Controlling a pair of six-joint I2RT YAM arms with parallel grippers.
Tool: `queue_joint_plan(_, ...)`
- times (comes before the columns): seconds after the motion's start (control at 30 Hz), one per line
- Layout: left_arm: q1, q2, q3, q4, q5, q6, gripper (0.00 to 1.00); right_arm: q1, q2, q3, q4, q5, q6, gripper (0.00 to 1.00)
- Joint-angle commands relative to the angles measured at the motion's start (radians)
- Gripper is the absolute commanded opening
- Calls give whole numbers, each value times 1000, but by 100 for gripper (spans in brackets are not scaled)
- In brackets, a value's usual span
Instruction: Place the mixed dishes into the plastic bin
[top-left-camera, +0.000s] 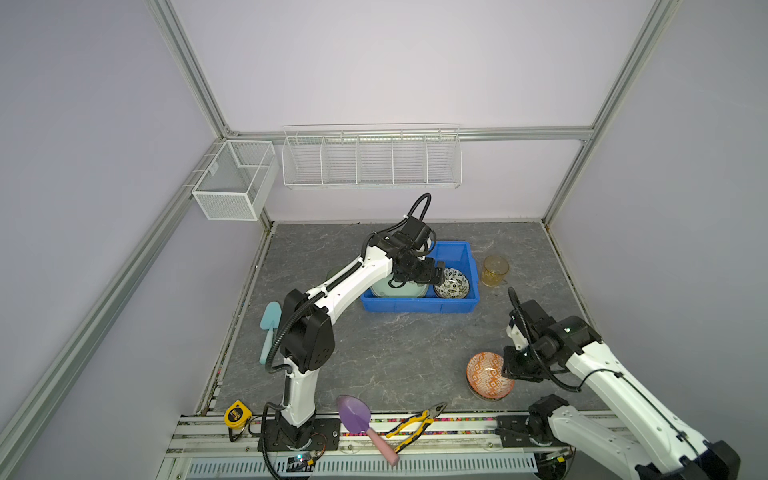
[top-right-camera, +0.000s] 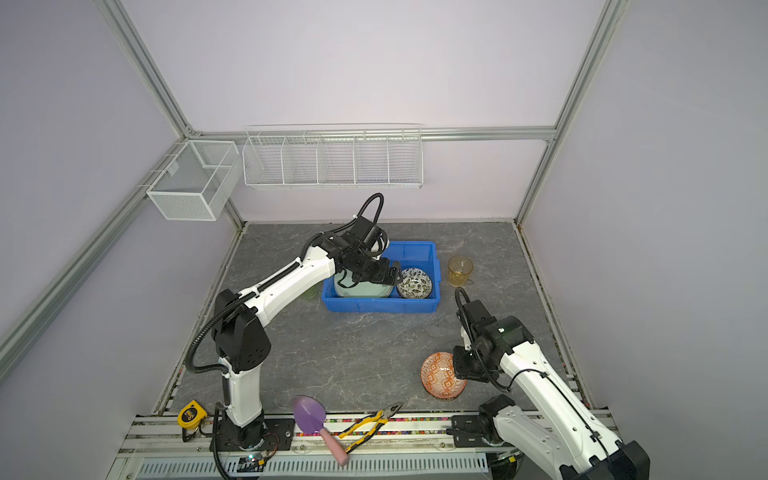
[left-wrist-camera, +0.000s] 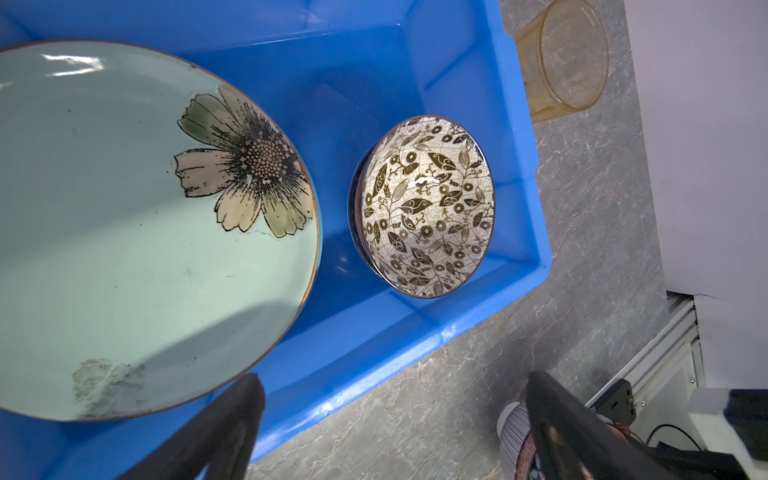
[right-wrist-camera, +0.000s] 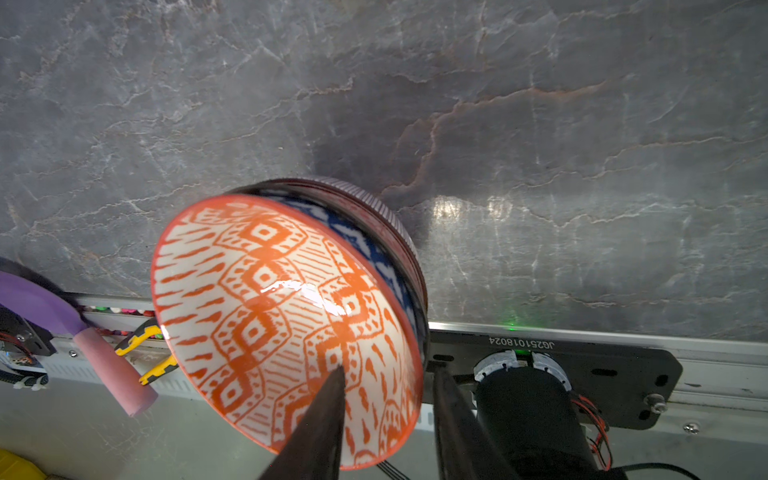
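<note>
The orange bowl (right-wrist-camera: 266, 316) rim is straddled by the right gripper (right-wrist-camera: 388, 372), clamping unclear; the left gripper (left-wrist-camera: 395, 377) is spread wide above the blue bin (left-wrist-camera: 374, 332).

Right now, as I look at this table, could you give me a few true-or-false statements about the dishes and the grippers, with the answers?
1. The plate lies in the bin. True.
2. The tumbler stands in the bin. False: it stands on the table, beside the bin.
3. The left gripper holds the leaf bowl. False: it is open and empty, and the bowl sits in the bin.
4. The orange bowl sits on a stack of bowls. True.
5. The right gripper straddles the orange bowl's rim. True.
</note>
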Motion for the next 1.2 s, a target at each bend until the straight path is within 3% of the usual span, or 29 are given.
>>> queue_joint_plan(0.0,-1,-15,0,-3,12,0,98,9,10,-20,15,3,14,36)
queue_joint_plan(1.17,0,-61,-64,40,10,-17,99,16,-12,-15,12,35,26,9)
